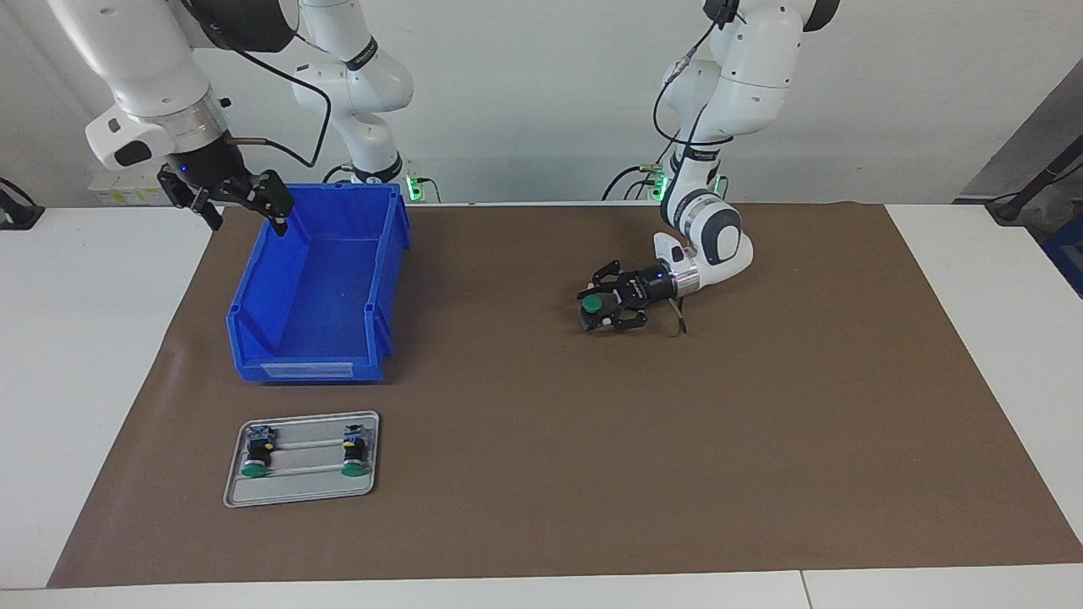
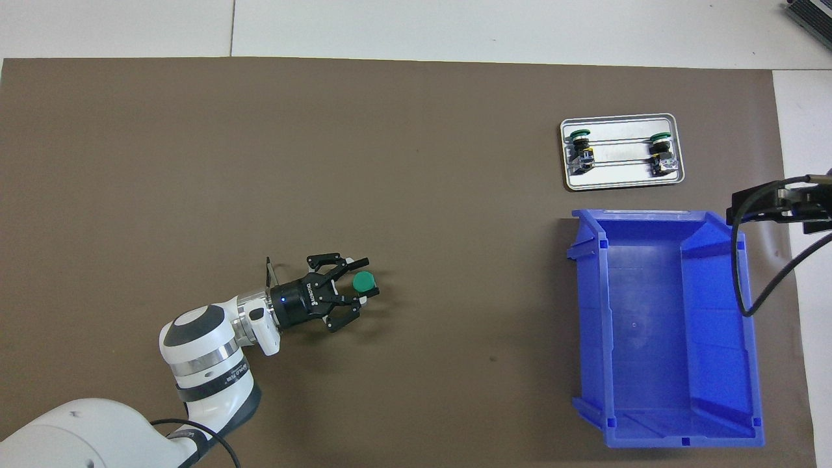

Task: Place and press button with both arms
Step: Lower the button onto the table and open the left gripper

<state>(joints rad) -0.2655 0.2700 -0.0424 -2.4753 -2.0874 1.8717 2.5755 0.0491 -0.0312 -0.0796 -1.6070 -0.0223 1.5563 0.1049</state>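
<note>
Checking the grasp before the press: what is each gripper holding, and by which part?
The left gripper has its fingers around the green-capped button, at its black body below the cap; whether it grips is unclear. The right gripper holds nothing.

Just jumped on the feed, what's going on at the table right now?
The left gripper is low over the brown mat, its fingers around a green-capped button. The right gripper hangs open above the blue bin, waiting. Two more buttons lie on the metal tray, farther from the robots than the bin.

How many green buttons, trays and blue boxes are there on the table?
Green buttons: 3: one at the left gripper, button; two on the tray
Metal tray: 1
Blue bin: 1
Total: 5
</note>
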